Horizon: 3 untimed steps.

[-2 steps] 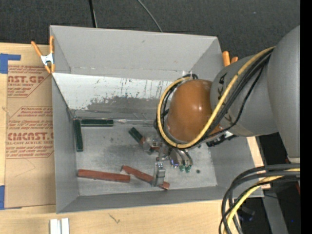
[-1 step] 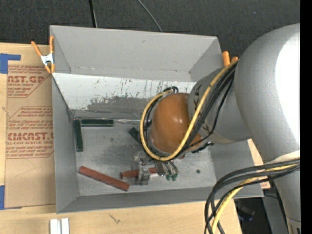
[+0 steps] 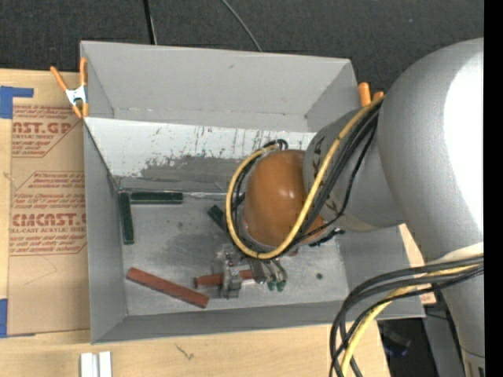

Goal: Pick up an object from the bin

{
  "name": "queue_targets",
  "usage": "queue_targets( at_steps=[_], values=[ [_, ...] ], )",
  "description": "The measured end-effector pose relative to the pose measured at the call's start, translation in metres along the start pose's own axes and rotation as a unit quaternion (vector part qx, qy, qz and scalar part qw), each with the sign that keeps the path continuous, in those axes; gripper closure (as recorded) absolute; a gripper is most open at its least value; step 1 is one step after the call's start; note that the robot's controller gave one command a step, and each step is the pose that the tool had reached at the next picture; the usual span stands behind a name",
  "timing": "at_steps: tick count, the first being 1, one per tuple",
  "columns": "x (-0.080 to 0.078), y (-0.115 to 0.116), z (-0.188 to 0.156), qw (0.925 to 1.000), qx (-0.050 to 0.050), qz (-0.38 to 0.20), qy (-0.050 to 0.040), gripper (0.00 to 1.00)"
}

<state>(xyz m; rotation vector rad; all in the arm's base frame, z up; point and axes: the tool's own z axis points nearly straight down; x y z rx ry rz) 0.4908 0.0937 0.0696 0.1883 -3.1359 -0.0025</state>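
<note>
The short red bar (image 3: 206,280) lies on the bin floor toward the near wall, about midway across, and the gripper (image 3: 233,277) is down right at its right-hand end, maybe touching it. From here I cannot tell whether the gripper is clenched or released, the wrist's orange cover (image 3: 271,199) crowding the view. To do this well, I'd say the grip should straddle the bar across its narrow width and lift straight up. The long red-brown stick (image 3: 167,287) lies just to its left, so it could get dragged along. The near wall of the bin (image 3: 220,317) is close. Open floor lies farther back, with two dark green bars (image 3: 126,218) close together at the left.
</note>
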Motion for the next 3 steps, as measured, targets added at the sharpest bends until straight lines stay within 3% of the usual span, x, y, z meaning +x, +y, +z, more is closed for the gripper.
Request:
queue_targets(
  at_steps=[1,2,3],
  values=[
    [-0.024,-0.005,-0.101,0.9996,0.0,-0.027,-0.0007,1.0],
    [-0.024,-0.005,-0.101,0.9996,0.0,-0.028,-0.0006,1.0],
    [-0.02,-0.009,-0.134,0.9994,0.001,-0.035,0.0015,1.0]
  ],
)
